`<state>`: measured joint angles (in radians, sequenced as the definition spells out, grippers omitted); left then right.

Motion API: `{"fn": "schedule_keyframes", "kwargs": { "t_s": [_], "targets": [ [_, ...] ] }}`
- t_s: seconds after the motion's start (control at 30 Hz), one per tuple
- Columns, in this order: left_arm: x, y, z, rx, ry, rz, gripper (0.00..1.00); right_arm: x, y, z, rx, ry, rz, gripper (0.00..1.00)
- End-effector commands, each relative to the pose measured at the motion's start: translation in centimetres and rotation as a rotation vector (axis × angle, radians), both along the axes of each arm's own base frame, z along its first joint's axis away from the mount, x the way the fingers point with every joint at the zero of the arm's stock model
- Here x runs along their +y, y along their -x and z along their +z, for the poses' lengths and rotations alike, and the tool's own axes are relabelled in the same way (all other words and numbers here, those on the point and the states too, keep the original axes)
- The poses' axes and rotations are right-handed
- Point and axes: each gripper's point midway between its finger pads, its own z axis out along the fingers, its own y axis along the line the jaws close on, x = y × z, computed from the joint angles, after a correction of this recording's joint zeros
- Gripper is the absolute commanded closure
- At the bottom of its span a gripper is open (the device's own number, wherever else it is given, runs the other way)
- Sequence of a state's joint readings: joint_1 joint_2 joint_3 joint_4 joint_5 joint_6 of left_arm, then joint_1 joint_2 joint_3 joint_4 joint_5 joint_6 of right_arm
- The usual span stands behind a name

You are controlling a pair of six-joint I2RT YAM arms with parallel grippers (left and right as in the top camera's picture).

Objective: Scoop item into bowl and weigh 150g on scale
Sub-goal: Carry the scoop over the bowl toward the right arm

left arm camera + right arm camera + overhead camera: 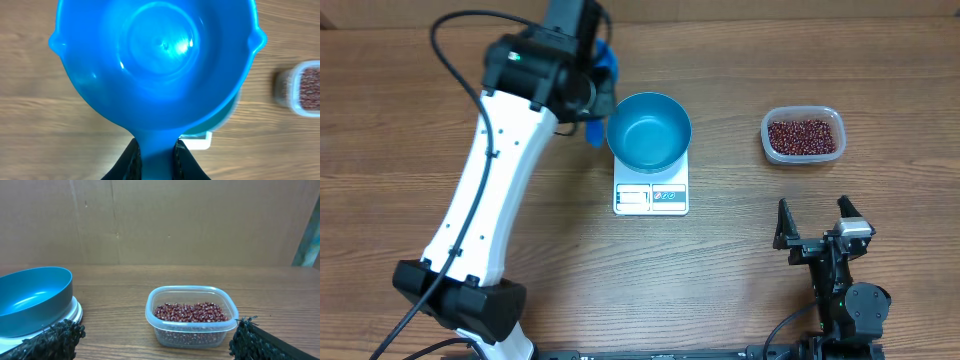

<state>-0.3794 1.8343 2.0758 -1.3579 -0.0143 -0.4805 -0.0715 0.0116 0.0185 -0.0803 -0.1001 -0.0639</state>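
The teal bowl [649, 130] sits empty on the white scale [651, 196] at the table's middle. Dark red-brown beans [803, 135] lie in a clear plastic tub [769, 139] to its right. My left gripper [157, 151] is shut on the handle of a bright blue scoop [160, 65], whose cup is empty. It hangs just left of the bowl, above the table. Only bits of the scoop [610, 60] show past the wrist in the overhead view. Near the front edge my right gripper [815, 226] stands open, facing the beans [190, 312], bowl [30, 297] and scale [76, 311].
The left arm [495, 170] slants from the front left corner up to the back middle of the wooden table. The tub [306, 88] shows blurred at the right of the left wrist view. A brown board wall [175, 220] closes the far side.
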Motion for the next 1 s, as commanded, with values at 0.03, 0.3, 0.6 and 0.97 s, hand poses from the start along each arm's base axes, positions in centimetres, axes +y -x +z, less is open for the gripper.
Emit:
{"fn": "schedule_keyframes", "kwargs": {
  "t_s": [0.03,0.3,0.6,0.97],
  "targets": [
    [-2.9,1.0,1.1,0.025,0.146,0.205,0.96,-0.1,0.0,-0.2,-0.002,0.005,-0.004,0.00],
    [-5.7,2.7,0.9,0.112,0.296,0.472,0.96,-0.1,0.0,-0.2,-0.002,0.005,-0.004,0.00],
    [-6.9,3.7,0.9,0.173,0.390,0.670,0.96,-0.1,0.0,-0.2,-0.002,0.005,-0.004,0.00],
    [-8.5,6.0,0.3,0.302,0.448,0.804,0.96,-0.1,0.0,-0.2,-0.003,0.004,-0.003,0.00]
  ]
}}
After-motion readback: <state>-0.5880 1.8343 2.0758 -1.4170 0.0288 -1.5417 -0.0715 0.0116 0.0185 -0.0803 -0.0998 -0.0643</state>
